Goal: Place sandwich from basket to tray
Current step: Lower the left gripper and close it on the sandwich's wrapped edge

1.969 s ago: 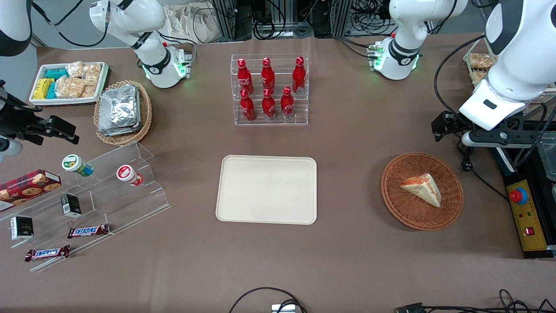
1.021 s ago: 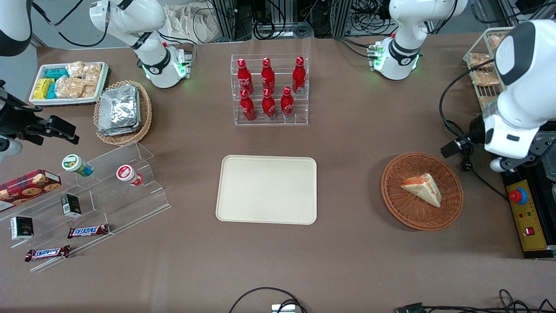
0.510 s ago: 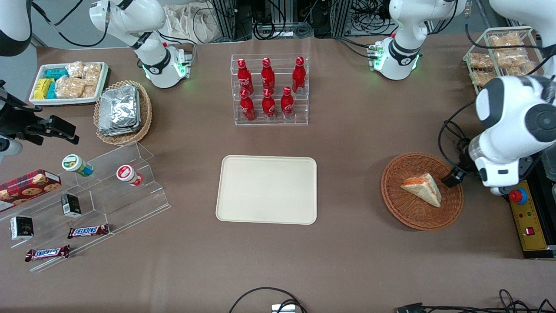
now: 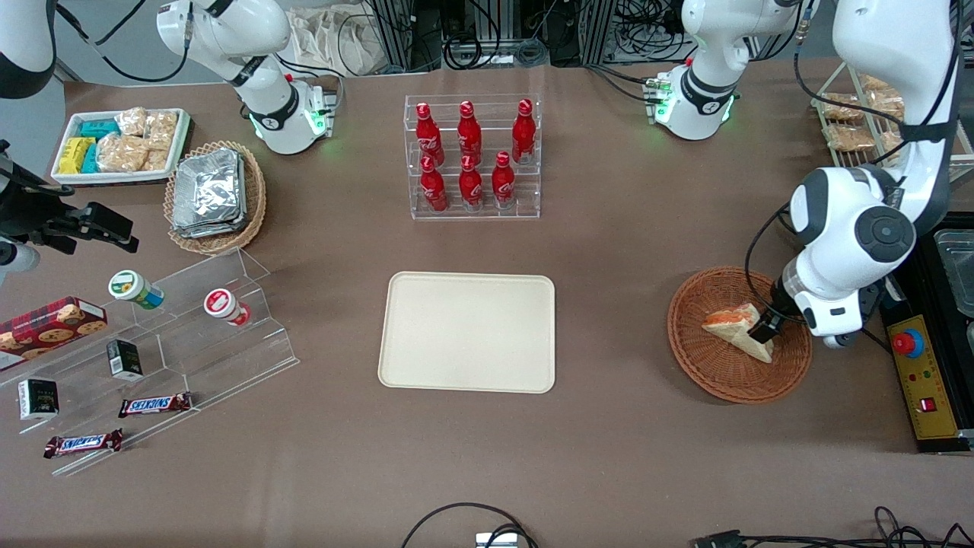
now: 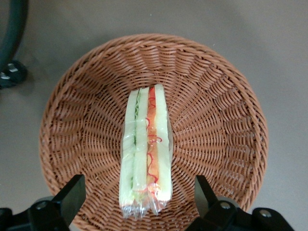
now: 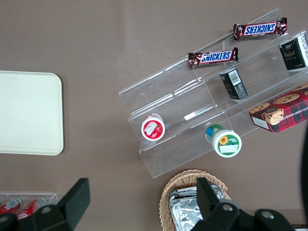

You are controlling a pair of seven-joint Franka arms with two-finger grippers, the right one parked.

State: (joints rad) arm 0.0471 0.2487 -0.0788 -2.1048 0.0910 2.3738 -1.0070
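The sandwich [image 4: 732, 323], a plastic-wrapped wedge of pale bread with orange-red and white filling, lies in the reddish-brown wicker basket [image 4: 715, 373] toward the working arm's end of the table. It also shows in the left wrist view [image 5: 147, 149], lying in the basket [image 5: 216, 120]. My left gripper [image 4: 763, 330] hangs directly above the sandwich with its fingers [image 5: 72, 192] spread wide to either side of it, open and holding nothing [image 5: 139, 199]. The cream tray [image 4: 467, 331] lies bare at the table's middle and also shows in the right wrist view [image 6: 29, 113].
A clear rack of red bottles [image 4: 472, 156] stands farther from the front camera than the tray. A tan basket of foil packs [image 4: 213, 194], a white snack tray [image 4: 122, 144] and an acrylic step stand [image 4: 152, 358] lie toward the parked arm's end. A control box [image 4: 921, 380] lies beside the basket.
My left arm has swung down from beside the basket and brought the open gripper over the sandwich. The sandwich, basket and tray have not moved.
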